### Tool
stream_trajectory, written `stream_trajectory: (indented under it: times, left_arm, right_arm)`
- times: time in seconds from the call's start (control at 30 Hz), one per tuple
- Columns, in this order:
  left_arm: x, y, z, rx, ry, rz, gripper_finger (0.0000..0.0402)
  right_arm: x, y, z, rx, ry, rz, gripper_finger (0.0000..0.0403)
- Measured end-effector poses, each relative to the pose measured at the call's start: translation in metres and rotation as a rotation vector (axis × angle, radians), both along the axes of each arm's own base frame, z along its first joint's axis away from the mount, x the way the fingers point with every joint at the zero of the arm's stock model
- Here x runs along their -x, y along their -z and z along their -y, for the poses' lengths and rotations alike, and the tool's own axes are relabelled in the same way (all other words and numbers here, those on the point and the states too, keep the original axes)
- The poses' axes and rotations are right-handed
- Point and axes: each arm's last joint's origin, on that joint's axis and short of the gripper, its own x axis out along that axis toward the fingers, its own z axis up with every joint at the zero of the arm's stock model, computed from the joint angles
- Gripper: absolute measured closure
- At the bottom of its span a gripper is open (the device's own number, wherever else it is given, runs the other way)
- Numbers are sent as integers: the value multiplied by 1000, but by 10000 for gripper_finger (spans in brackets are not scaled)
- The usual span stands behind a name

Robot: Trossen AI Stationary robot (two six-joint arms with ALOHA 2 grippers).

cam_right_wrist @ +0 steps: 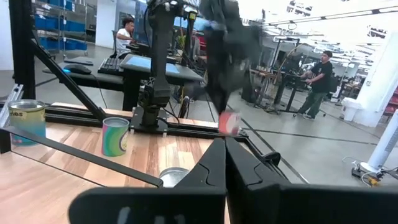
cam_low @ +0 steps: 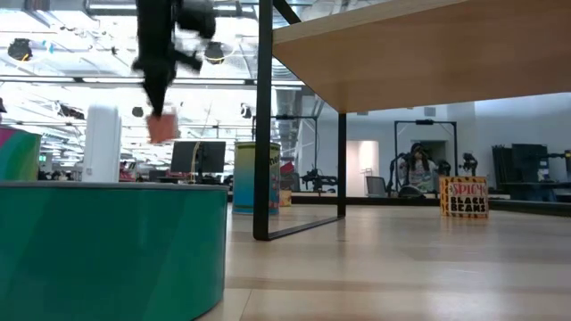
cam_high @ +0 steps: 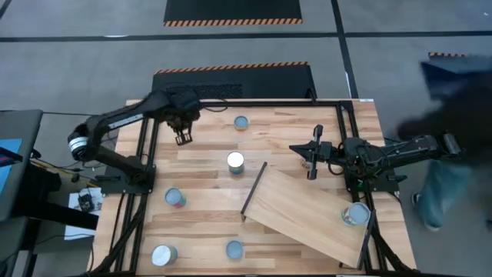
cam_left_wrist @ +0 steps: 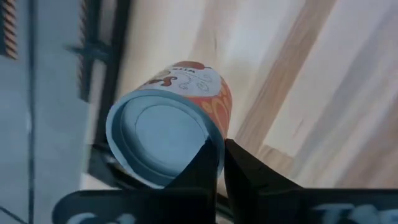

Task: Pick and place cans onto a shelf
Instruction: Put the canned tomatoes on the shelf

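My left gripper (cam_high: 183,138) hangs over the table's far left part, shut on a can (cam_left_wrist: 171,134) with a bluish top and an orange-red label. That can also shows in the low view (cam_low: 161,128) and the right wrist view (cam_right_wrist: 229,122), clear of the table. The shelf (cam_high: 307,211), a pale tilted board, lies at the near right, and one can (cam_high: 355,213) stands on it. Other cans stand upright on the tabletop (cam_high: 241,122), (cam_high: 235,161), (cam_high: 175,198). My right gripper (cam_high: 311,154) waits shut above the table's right half, beyond the shelf's far edge. My left gripper pinches the can's top rim (cam_left_wrist: 214,148) between its two fingers, one finger (cam_left_wrist: 200,169) over the recessed top and the other (cam_left_wrist: 244,171) outside against the wall. The fingers come steeply from above. The can hangs tilted below them, lifted clear of the table.
Two more cans (cam_high: 164,255), (cam_high: 234,248) stand at the near edge. A black frame (cam_high: 231,104) runs round the table, with a post (cam_low: 262,125) under the shelf. A person (cam_high: 450,177) stands beyond the right edge.
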Motion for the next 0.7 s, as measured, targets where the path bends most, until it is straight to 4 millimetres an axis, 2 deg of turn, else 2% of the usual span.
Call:
stream_trajectory:
  times: [0.2,0.37,0.5,0.57,0.7]
  left_arm:
    - [-21,-85,43,-81,76,256,401]
    - [-46,-128,82,-88,188,432,401]
    - [-74,-141,110,-89,287,509,401]
    - [-93,-141,122,-77,336,522,401]
    - [-136,-131,146,-31,470,532,401]
  right_arm:
    - [11,5,4,10,135,-96,396]
    - [35,-1,4,-27,142,-87,398]
    - [51,1,2,-30,121,-28,399]
    - [58,9,2,-20,117,-15,399]
    - [70,12,4,-27,139,61,397]
